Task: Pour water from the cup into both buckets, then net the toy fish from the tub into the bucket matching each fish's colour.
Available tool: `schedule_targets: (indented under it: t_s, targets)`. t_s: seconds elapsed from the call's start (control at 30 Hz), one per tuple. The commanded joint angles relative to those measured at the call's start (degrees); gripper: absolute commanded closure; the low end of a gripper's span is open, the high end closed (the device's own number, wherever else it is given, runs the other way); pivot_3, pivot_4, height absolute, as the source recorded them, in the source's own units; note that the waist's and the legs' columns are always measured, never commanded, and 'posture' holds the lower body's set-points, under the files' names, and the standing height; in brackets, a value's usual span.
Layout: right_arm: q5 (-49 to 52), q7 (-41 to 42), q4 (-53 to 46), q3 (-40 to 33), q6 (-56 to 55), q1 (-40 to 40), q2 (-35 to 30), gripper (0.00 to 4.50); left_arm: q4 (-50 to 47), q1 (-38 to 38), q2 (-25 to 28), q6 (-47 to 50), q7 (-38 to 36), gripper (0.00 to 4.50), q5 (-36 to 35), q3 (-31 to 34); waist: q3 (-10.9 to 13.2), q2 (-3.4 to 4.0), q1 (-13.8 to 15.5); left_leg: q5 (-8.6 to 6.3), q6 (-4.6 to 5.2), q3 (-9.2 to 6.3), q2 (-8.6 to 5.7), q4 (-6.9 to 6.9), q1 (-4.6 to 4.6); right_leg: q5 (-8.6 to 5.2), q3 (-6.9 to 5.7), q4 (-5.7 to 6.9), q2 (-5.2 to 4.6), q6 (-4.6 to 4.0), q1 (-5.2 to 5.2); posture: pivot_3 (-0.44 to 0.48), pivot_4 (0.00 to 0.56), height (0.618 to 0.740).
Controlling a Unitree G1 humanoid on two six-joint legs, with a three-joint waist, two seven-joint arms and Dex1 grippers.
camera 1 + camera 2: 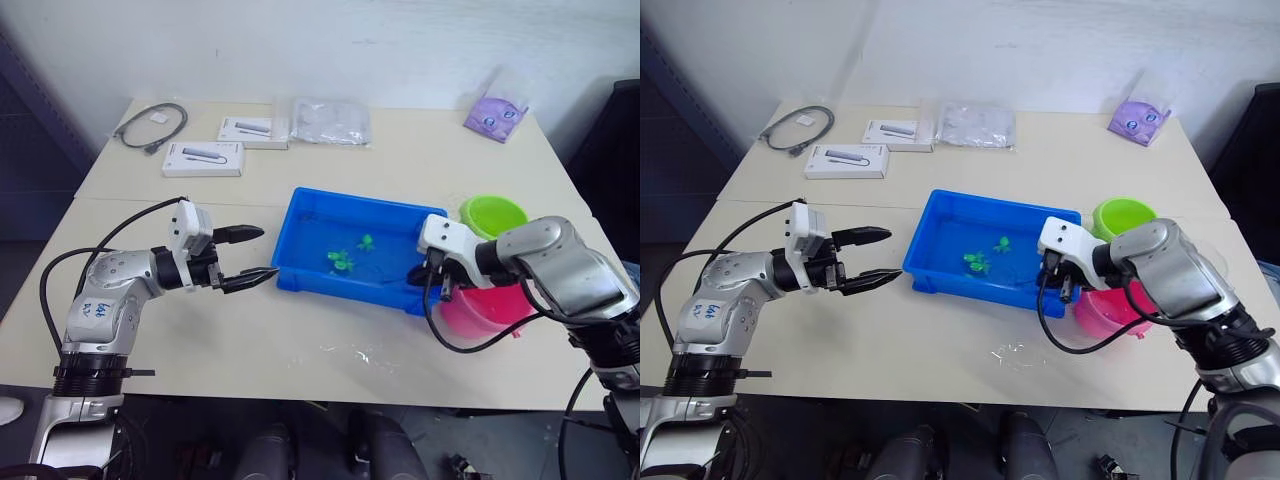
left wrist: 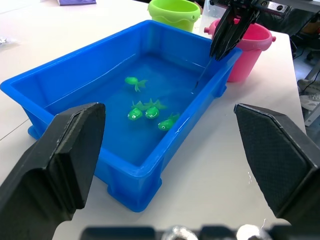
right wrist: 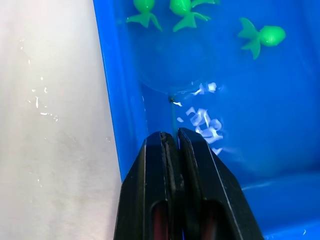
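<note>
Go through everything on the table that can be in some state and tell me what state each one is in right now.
Tub: holds water, four green fish in it.
Net: thin handle gripped, dipped in the tub's water.
Right gripper: shut on the net handle.
Left gripper: fingers open, holding nothing, beside the tub.
Green bucket: upright to the right of the tub.
Pink bucket: upright, touching the tub.
Cable: coiled.

A pale bench (image 1: 300, 330) holds, around eleven o'clock, a coiled grey cable (image 1: 152, 127) and two flat white boxes (image 1: 203, 159) (image 1: 253, 131). At twelve lies a clear plastic bag (image 1: 331, 121); at one, a purple pouch (image 1: 495, 114).
</note>
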Motion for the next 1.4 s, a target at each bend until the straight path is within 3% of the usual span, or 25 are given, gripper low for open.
schedule_targets:
  t_s: [0.03,0.4,0.87,1.17,1.4]
  targets:
    - [-5.0,0.0,1.6,2.6,-5.5,-2.7,-0.5,4.50,-0.5,-0.6,0.6,-1.3,-0.4,0.09,0.2,0.4,0.0,0.00,0.0,0.00,0.00,0.01,0.00,0.00,0.00,0.00,0.00,0.00,0.01,0.00,0.00,0.000,0.150,0.740]
    - [-2.6,1.3,4.0,2.3,-1.0,-6.0,9.7,4.50,2.7,-0.1,4.9,-3.8,-3.9,0.09,2.4,0.7,0.0,0.00,-0.1,0.06,-0.06,0.06,0.00,0.01,-0.13,0.00,0.03,0.15,0.07,0.00,-0.22,0.000,0.150,0.740]
    - [1.8,-7.6,6.7,-3.3,5.1,-3.6,20.8,4.50,1.8,0.9,6.0,-3.4,-3.6,0.09,2.1,1.3,0.0,0.00,-0.4,0.05,-0.06,0.08,0.01,0.01,-0.17,0.00,0.02,0.21,0.10,0.00,-0.29,0.000,0.150,0.740]
    - [5.2,-11.8,7.5,-6.8,5.9,-3.9,24.9,4.50,2.1,1.3,7.1,-3.6,-4.0,0.09,2.2,1.9,0.0,0.00,-0.4,0.05,-0.06,0.10,0.00,0.00,-0.18,0.00,0.05,0.23,0.08,0.00,-0.32,0.000,0.150,0.740]
    - [8.4,-11.0,2.0,-8.8,7.1,-2.7,23.0,4.50,2.5,1.6,8.2,-3.7,-4.5,0.09,2.0,2.4,0.0,0.00,-0.8,0.05,-0.06,0.10,0.01,-0.01,-0.21,0.00,0.07,0.24,0.09,0.00,-0.36,0.000,0.150,0.740]
